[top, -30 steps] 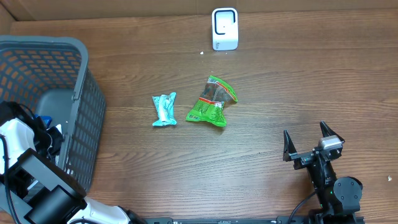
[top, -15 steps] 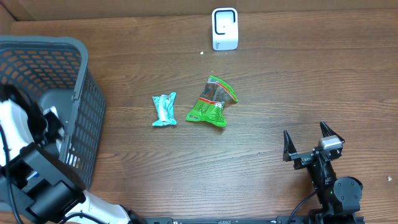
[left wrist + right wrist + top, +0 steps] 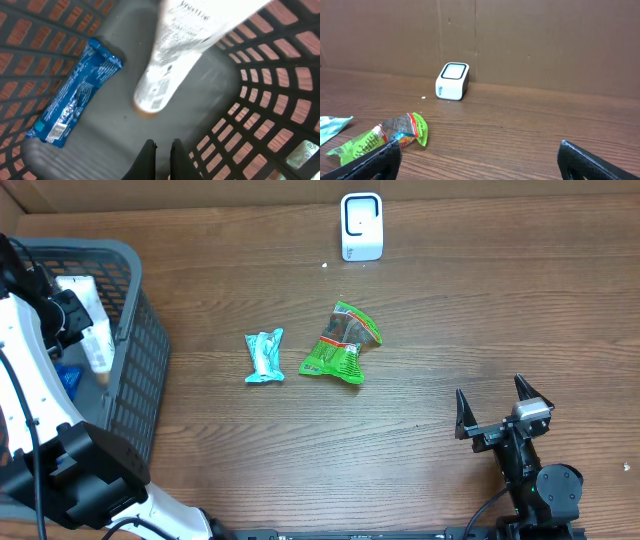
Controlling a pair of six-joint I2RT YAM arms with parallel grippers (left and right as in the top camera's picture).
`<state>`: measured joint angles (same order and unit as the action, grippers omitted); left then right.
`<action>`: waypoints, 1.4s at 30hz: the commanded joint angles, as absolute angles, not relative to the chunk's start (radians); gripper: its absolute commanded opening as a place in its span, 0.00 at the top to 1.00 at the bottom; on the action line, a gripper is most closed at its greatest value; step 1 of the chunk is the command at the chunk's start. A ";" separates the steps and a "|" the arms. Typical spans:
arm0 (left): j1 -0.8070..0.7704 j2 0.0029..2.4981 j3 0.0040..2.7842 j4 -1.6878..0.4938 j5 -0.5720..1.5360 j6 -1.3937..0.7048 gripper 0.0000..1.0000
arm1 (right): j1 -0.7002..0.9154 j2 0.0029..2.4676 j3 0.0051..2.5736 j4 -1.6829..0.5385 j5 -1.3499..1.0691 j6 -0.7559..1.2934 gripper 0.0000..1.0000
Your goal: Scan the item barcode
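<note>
We are looking at the white plastic squeeze tube (image 3: 172,55) with grey print, which is lying aslant within the grey plastic lattice basket (image 3: 105,250) at the table's left edge, its narrow end pointing towards the basket floor. It is showing blurred in the left wrist view, and we cannot tell whether it is resting on anything or hanging. Beside the tube, the left gripper (image 3: 163,146) is pointing down into the basket with its two dark fingers drawn together and nothing showing between them; we cannot tell whether it is touching the tube. A blue foil wrapper (image 3: 75,97) is lying flat on the basket floor beside the tube.

Out on the brown wooden table (image 3: 450,310), a pale blue packet (image 3: 265,357) and a crumpled green snack bag (image 3: 342,343) are lying close together near the middle. The small white box-shaped scanner (image 3: 361,226) is standing at the far edge, well apart from the basket. At the near right, the right gripper (image 3: 488,386) is hovering with its fingers spread wide, holding nothing.
</note>
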<state>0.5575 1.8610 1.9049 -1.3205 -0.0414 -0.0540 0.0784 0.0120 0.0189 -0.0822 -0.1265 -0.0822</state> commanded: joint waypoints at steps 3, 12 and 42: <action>0.556 1.852 1.884 -1.328 -0.055 -0.076 0.96 | 0.074 0.003 0.010 -0.076 -0.129 -0.083 0.00; 0.556 1.892 1.879 -1.332 -0.060 -0.075 0.49 | 0.074 0.003 0.010 -0.076 -0.129 -0.083 0.00; 0.561 2.161 1.914 -1.441 -0.103 -0.056 0.36 | 0.074 0.003 0.010 -0.076 -0.129 -0.083 0.00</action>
<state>0.5579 2.1532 1.8267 -1.4044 -0.1162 -0.0463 0.0784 0.0120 0.0189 -0.0818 -0.1265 -0.0822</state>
